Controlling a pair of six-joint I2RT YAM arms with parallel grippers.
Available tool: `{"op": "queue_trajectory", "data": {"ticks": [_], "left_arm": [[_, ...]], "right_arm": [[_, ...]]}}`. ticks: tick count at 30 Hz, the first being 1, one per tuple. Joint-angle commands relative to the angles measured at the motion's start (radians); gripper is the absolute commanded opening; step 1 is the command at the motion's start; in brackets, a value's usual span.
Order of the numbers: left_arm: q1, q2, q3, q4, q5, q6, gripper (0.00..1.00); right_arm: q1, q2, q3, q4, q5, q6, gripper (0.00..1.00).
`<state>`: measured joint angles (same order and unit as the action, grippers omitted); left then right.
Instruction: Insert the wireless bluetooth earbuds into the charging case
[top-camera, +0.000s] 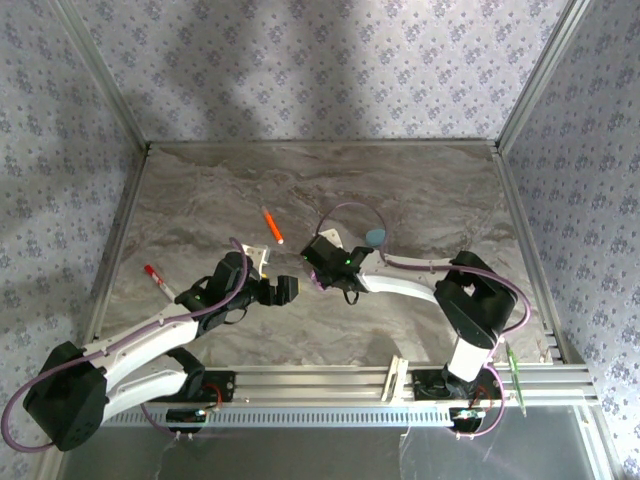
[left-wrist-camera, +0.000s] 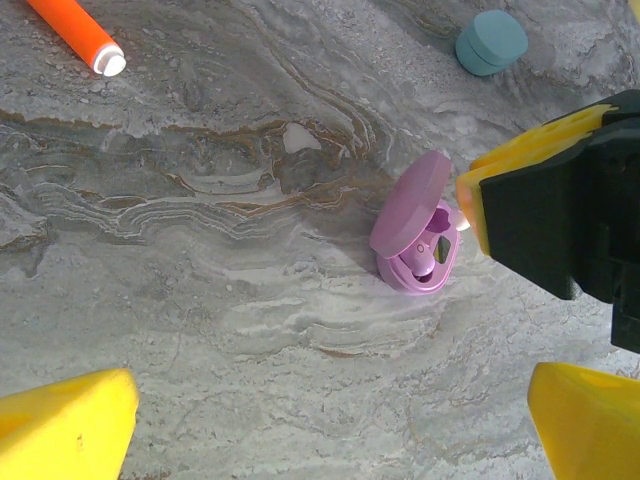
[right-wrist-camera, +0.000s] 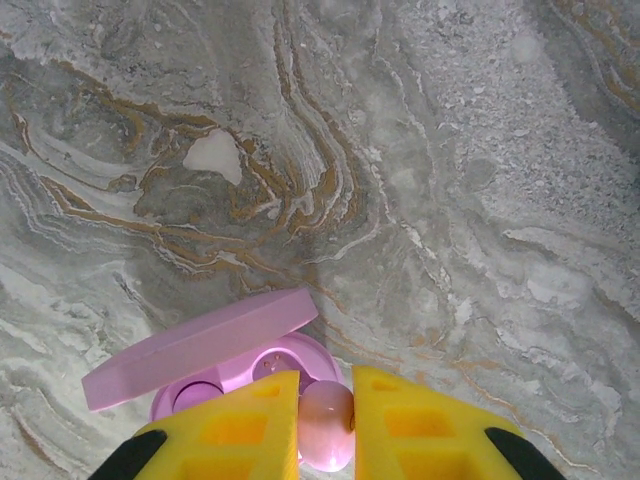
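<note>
Pink plastic catches the eye near the middle of the marbled grey counter (top-camera: 200, 200): a small oval pink charging case (left-wrist-camera: 415, 250) stands open, its lid tilted up on the hinge. The right claw (right-wrist-camera: 326, 392) hangs directly over the case's open mouth, its yellow fingers (right-wrist-camera: 240, 425) clenched on a glossy pink earbud (right-wrist-camera: 326, 430) that is pinched between the two pads just above the tray. From the right wrist view one well under the lid looks hollow; whether the other well holds anything I cannot tell. The left claw (left-wrist-camera: 328, 410) sits at about 9 o'clock of the case, near but apart from it, its yellow fingers spread wide and grasping nothing, pointed toward the case. A closed cyan case (left-wrist-camera: 492, 42) lies at about 2 o'clock of the pink one, apart from it on bare stone. An orange pen (left-wrist-camera: 75, 32) with a white tip lies flat at about 11 o'clock, farther back on the counter. A red marker (top-camera: 155, 277) rests well away at 9 o'clock, close to the left wall. A green pen (top-camera: 515, 365) lies on the metal rail at the near right corner, around 4 o'clock.
</note>
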<state>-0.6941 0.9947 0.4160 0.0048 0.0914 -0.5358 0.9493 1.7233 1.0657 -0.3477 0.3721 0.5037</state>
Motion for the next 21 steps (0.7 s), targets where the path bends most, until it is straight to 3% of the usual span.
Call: {"op": "queue_trajectory", "data": {"ticks": [1,21], "left_arm": [[-0.005,-0.025,0.017,0.023,-0.010,0.003,1.00],[-0.006,-0.026,0.015,0.022,-0.010,0.003,1.00]], "right_arm": [[0.011,0.018,0.025,-0.010,0.040,-0.011,0.18],[0.039,0.051,0.035,-0.020,0.087,-0.014,0.19]]}}
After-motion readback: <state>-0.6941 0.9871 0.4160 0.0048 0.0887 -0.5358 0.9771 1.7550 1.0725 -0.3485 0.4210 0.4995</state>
